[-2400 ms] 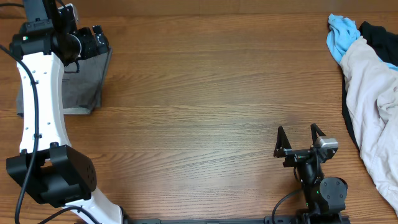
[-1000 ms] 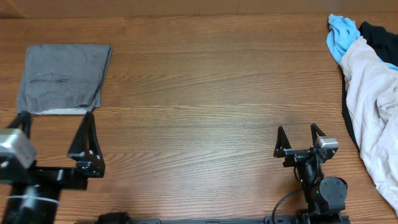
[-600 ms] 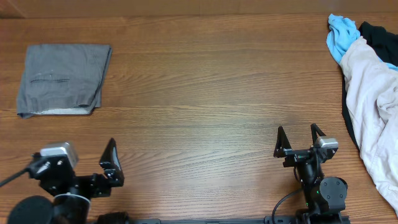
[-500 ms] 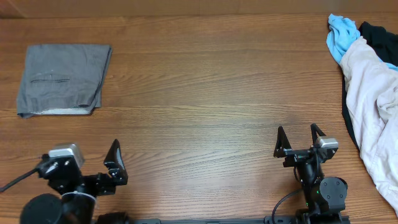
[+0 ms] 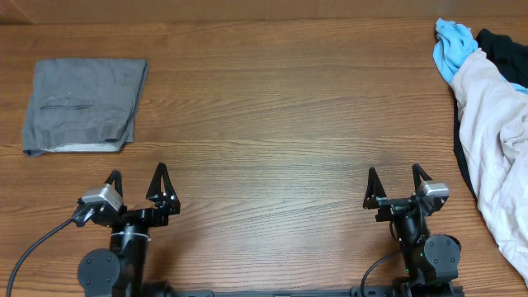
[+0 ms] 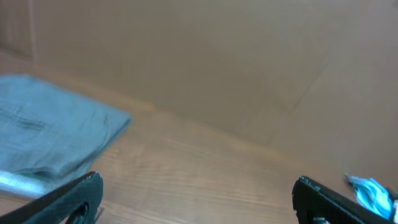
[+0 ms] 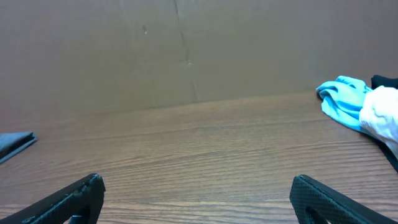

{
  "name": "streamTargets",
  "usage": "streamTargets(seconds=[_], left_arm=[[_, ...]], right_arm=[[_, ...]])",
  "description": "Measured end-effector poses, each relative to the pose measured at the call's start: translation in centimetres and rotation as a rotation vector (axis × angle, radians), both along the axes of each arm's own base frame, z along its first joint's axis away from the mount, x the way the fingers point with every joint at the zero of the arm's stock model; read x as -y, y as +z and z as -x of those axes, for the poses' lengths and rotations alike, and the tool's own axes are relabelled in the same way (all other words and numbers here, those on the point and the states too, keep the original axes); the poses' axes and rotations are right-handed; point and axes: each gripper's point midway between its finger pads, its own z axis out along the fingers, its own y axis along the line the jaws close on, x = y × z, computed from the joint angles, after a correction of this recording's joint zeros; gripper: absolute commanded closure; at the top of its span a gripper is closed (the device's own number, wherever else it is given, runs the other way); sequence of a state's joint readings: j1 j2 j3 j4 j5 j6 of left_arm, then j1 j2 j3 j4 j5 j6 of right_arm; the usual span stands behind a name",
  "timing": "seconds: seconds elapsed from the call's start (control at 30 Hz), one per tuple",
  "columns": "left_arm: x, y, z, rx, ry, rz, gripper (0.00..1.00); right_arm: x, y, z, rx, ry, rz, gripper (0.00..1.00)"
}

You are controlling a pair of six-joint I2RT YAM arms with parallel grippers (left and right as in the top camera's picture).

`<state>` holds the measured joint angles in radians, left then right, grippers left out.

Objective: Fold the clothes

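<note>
The clothes, a pair of grey shorts [image 5: 81,103], lie folded into a flat rectangle at the far left of the table, slit pocket facing up. The left wrist view shows them blurred at its left edge [image 6: 50,140], and the right wrist view catches one corner [image 7: 13,144]. My left gripper [image 5: 136,183] sits near the front edge, well below the shorts, open and empty [image 6: 199,199]. At the front right, my right gripper [image 5: 399,185] is likewise open with nothing between its fingers [image 7: 198,199].
A whitish-pink garment [image 5: 495,140] lies over a dark cloth [image 5: 499,43] along the right edge, with a small light-blue cloth [image 5: 454,48] at its far end, also in the right wrist view [image 7: 345,99]. A brown wall backs the table.
The left arm has drawn back from the folded shorts to the front edge and shifted right, settling with its gripper open. The shorts and the right arm have not moved.
</note>
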<state>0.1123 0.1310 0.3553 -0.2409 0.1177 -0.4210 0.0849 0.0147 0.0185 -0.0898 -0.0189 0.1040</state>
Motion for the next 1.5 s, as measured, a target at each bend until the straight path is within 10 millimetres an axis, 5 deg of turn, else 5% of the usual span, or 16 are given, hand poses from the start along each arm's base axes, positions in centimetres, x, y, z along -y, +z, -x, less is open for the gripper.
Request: streamTargets(seconds=[0.3, 0.73, 1.07, 1.5], left_arm=[[0.4, -2.8, -1.6, 0.116, -0.025, 0.007, 0.0], [1.4, -7.7, -2.2, 0.022, -0.054, -0.015, 0.0], [1.4, -11.6, -1.9, -0.128, -0.058, -0.188, 0.0], [1.6, -10.1, -1.7, -0.056, -0.065, -0.373, 0.0]], right_arm=[[0.0, 0.0, 0.0, 0.0, 0.0, -0.001, 0.0], [0.0, 0.0, 0.0, 0.0, 0.0, 0.0, 0.0], [0.0, 0.0, 0.0, 0.0, 0.0, 0.0, 0.0], [0.0, 0.0, 0.0, 0.0, 0.0, 0.0, 0.0]])
